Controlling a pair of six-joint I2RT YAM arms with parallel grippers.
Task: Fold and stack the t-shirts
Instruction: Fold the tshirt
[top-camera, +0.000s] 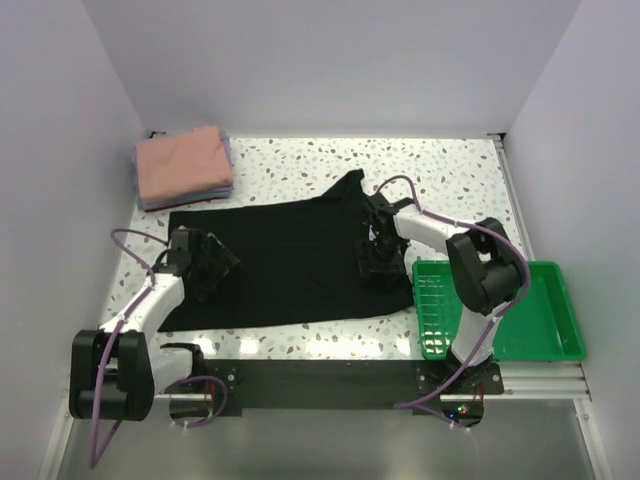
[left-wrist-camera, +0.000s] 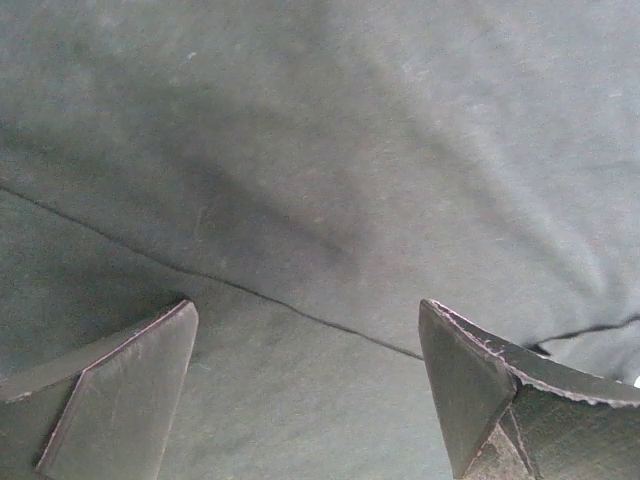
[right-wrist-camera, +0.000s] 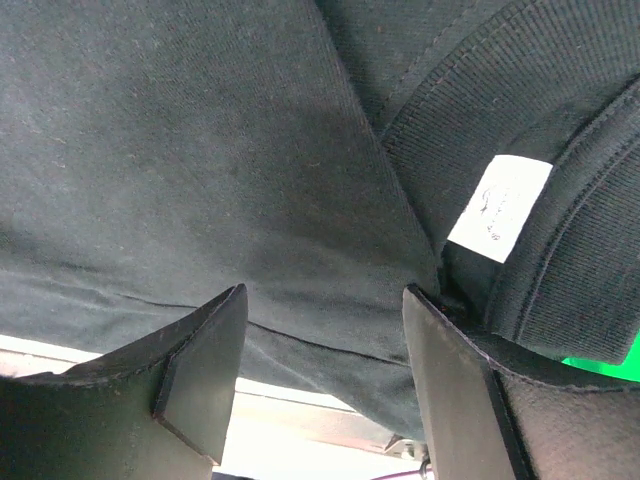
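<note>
Right wrist view: black t-shirt is limp, light cloth; both end effectors spread, holding nothing; pinch its collar edge.

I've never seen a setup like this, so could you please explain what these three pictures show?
The overhead picture looks down on a speckled table with two robot arms bolted at its near edge. A black t-shirt lies spread out in the middle. A stack of folded shirts, pink on top, sits in the far left corner, and a green tray sits at the near right.

The other two pictures come from cameras on the arms' wrists, looking out between each arm's two fingers. The left gripper hangs open over plain black cloth. The right gripper is open around a fold of the shirt's edge near the collar, beside a white tag. Neither has closed on anything.
</note>
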